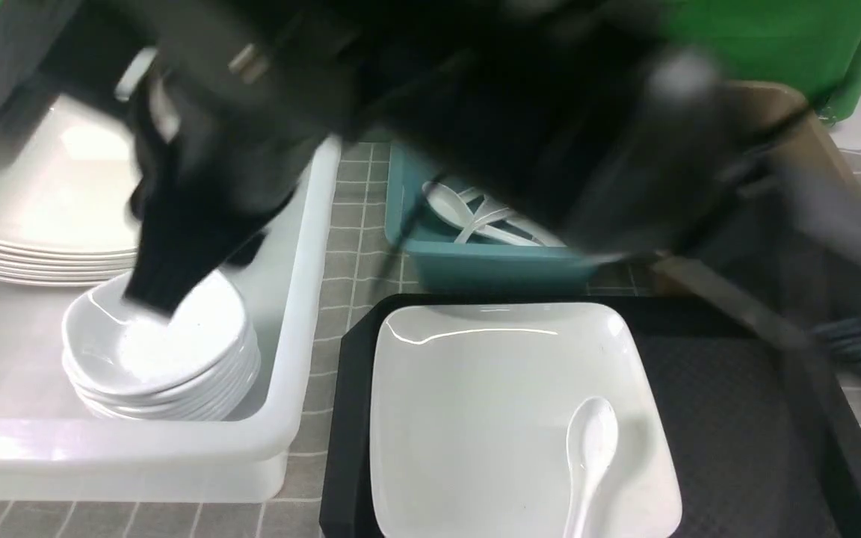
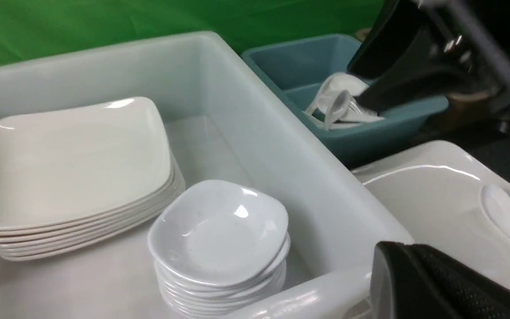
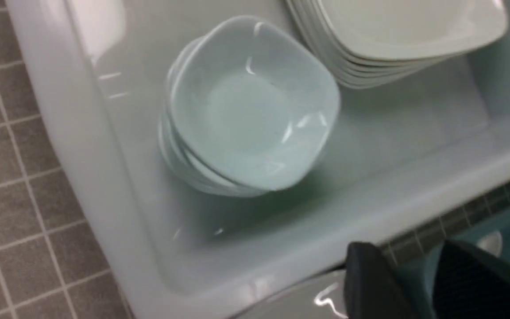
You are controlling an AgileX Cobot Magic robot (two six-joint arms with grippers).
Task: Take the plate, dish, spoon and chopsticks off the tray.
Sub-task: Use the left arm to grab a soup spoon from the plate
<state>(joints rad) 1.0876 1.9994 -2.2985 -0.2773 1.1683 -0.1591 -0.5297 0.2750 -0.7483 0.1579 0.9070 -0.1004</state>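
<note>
Dish atop stack, apart from right hand

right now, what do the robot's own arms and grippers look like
Both are black. The left gripper has thick matte fingers, one faced with a finely dotted pad. The right gripper has two flat, blunt-tipped dark fingers. In the front view the right arm is a bulky black blur with a small silvery fitting; no markings can be read.
</note>
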